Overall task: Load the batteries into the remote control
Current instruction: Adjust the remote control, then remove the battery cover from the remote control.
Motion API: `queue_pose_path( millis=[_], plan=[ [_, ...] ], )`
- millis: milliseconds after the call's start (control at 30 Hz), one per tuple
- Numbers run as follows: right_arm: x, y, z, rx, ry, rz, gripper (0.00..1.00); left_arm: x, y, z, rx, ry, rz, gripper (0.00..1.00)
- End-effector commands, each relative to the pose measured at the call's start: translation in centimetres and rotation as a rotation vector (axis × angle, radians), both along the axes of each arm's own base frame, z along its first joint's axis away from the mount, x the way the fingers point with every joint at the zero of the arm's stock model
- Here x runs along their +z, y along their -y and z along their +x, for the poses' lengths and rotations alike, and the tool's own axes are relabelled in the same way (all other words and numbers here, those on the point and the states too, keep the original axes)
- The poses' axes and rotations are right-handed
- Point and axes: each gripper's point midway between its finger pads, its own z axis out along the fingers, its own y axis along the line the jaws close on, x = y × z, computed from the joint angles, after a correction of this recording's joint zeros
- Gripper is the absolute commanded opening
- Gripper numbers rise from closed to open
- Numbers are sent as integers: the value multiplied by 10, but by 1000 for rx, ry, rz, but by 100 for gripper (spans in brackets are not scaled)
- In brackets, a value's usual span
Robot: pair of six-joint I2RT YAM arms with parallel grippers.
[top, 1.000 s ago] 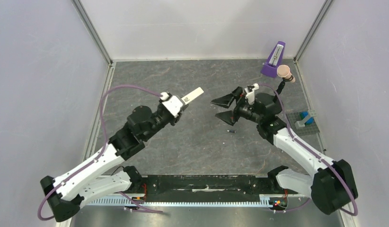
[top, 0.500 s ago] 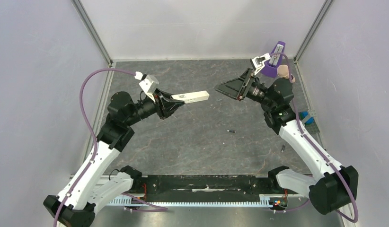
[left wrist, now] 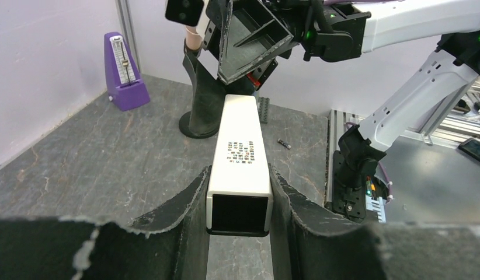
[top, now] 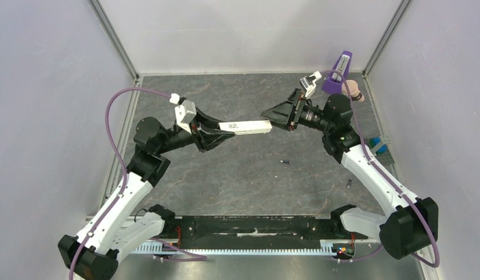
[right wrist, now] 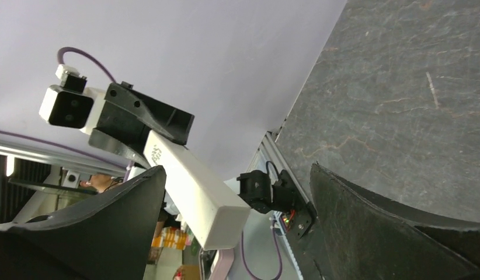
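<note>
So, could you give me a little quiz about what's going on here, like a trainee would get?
1. True or false: a battery lies on the table.
2. Fill in: the right gripper has its jaws ____.
3. What holds the remote control? A left gripper; B right gripper; C table.
Key: 1 true; 2 open; 3 A.

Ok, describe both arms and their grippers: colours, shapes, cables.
Both the left arm and right arm have white shells with black joints. Each carries a purple cable running to a small white wrist camera. The left gripper and right gripper have broad black wedge-shaped fingers with scuffed edges.
</note>
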Motion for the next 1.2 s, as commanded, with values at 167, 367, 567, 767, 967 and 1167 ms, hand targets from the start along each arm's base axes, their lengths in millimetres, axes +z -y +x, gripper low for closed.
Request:
queue_pose_path(
  millis=[167, 367, 567, 767, 967, 1167],
  plan=[
    [35, -20, -29, 151, 43, 98, 88, 28, 2, -4, -34, 179, -87, 2],
    [32, -25, -33, 186, 22, 103, 71, 30, 2, -6, -44, 171, -91, 2],
    [35, -22, -42, 216, -23, 213, 52, 29, 1, -12, -58, 186, -79, 2],
    [34, -21, -47, 235, -32, 236, 40, 32, -3, -10, -23, 189, -94, 2],
    [34, -18, -52, 246, -18, 253, 8, 38, -8, -5, 23, 181, -111, 2],
    [38, -13, -56, 261, -17, 293, 8, 39, -9, -5, 20, 168, -106, 2]
  ],
)
